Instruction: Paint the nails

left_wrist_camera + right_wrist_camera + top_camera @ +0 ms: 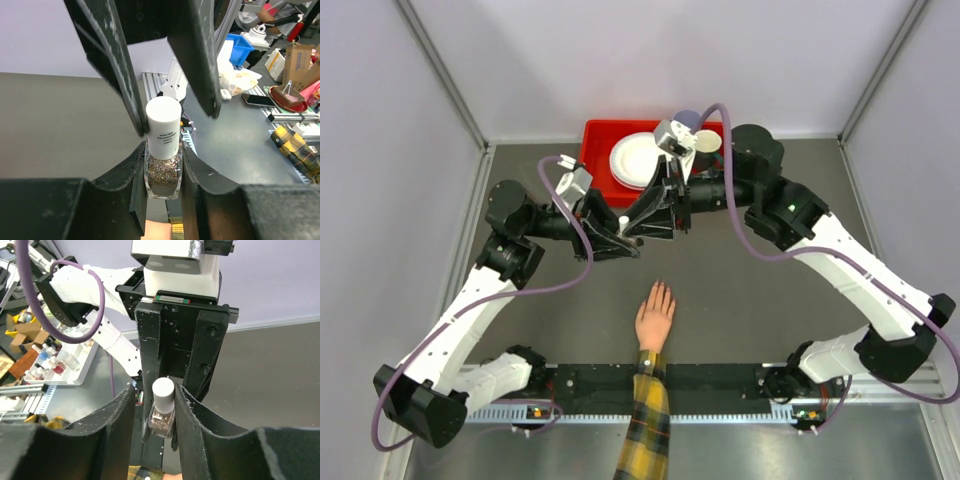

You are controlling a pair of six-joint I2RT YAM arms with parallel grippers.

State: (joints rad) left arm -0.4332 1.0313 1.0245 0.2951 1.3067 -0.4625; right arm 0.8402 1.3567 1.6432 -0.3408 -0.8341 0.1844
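A peach hand (655,320) with a yellow-and-dark plaid sleeve (645,430) lies palm down near the table's front edge. The nails (661,289) are tiny at its fingertips, pointing toward my grippers. Above and behind the hand, my left gripper (623,233) (163,167) is shut on a small clear bottle of glitter polish (163,176) held upright. Its white cap (163,127) (163,394) stands between the fingers of my right gripper (633,226) (156,391). That gripper is open: one finger touches the cap and a gap shows on the other side.
A red tray (595,150) with white plates (635,158) stands at the back of the table, behind both wrists. Grey walls close in the left, right and far sides. A black rail (720,378) runs along the near edge between the arm bases.
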